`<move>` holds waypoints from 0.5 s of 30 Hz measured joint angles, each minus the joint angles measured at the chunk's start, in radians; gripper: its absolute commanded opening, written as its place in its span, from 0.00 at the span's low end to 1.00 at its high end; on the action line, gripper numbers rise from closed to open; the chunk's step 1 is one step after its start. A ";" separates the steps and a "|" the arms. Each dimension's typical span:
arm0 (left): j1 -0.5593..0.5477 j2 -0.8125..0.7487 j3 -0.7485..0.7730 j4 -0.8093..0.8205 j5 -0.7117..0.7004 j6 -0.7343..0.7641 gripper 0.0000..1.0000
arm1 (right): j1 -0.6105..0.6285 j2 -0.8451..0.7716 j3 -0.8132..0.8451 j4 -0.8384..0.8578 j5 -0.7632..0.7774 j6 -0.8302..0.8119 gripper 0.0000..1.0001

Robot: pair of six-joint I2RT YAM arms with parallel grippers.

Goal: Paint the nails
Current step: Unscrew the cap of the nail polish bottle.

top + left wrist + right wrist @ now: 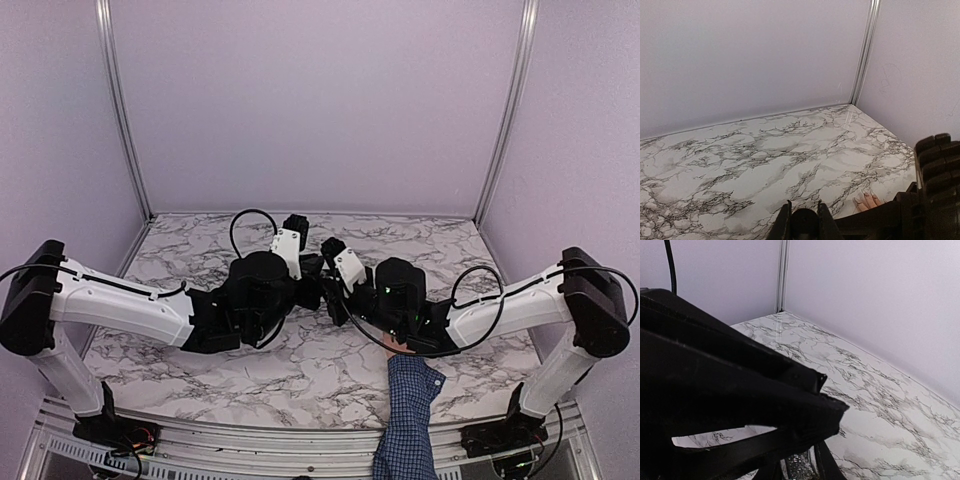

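Observation:
A forearm in a blue checked sleeve [408, 415] reaches in from the near edge, and its hand [400, 348] lies mostly under the right arm's wrist. In the left wrist view three pale fingertips with their nails [866, 195] rest on the marble, past the right arm's black links. My left gripper [803, 207] is shut on a small round dark cap [803, 222]. At the bottom of the right wrist view, my right gripper [799, 465] is shut on a glittery grey bottle [800, 469]. The left gripper's black body [730, 390] fills the lower left of that view. Both grippers meet at the table's middle.
The marble-patterned table [300, 360] is walled by lilac panels at the back and sides, with metal posts [505, 110] in the far corners. A black cable [250, 222] loops above the left wrist.

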 measured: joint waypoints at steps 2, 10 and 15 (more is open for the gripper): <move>0.000 -0.006 0.000 -0.001 0.003 0.015 0.22 | 0.000 0.000 0.000 0.009 -0.003 0.000 0.00; 0.001 -0.091 -0.045 -0.013 0.026 0.073 0.55 | 0.000 -0.003 -0.001 0.020 -0.004 0.000 0.00; 0.004 -0.163 -0.072 -0.015 0.072 0.111 0.67 | 0.000 -0.023 -0.006 0.018 -0.005 -0.001 0.00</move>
